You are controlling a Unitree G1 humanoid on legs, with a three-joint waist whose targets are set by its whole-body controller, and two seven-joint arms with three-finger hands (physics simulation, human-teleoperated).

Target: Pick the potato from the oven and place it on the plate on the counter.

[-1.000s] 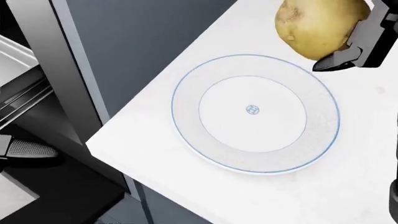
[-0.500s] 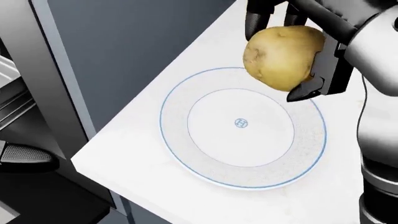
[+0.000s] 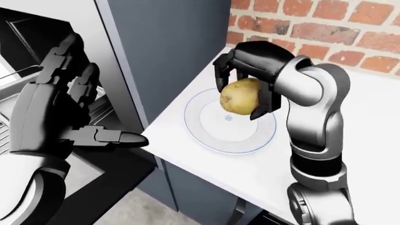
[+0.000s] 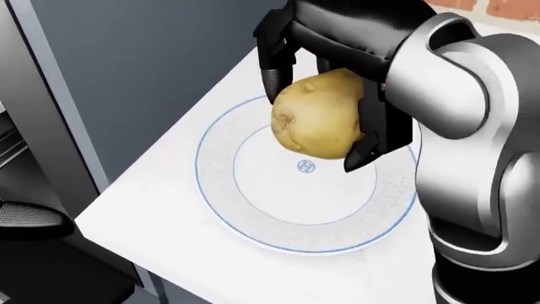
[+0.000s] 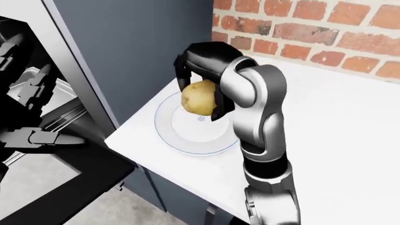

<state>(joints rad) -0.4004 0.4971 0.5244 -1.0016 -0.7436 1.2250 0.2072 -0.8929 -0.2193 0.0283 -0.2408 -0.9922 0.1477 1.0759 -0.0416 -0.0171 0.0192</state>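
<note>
My right hand point(image 4: 325, 95) is shut on the yellow-brown potato point(image 4: 319, 121) and holds it just above the middle of the white plate point(image 4: 253, 215) with a thin blue rim. The plate lies on the white counter point(image 4: 160, 228) near its left corner. In the left-eye view the potato point(image 3: 240, 97) hangs over the plate point(image 3: 209, 136). My left hand point(image 3: 65, 117) is open and empty, raised at the left beside the open oven point(image 3: 25, 37).
A dark grey cabinet panel point(image 3: 169, 42) stands between the oven and the counter. A red brick wall point(image 5: 325, 28) runs along the counter's top edge. The oven door point(image 5: 69, 183) hangs open at the lower left.
My right hand has carried the potato left and down from the plate's upper right rim to over its middle. The view has shifted a little, so the plate sits lower and further left.
</note>
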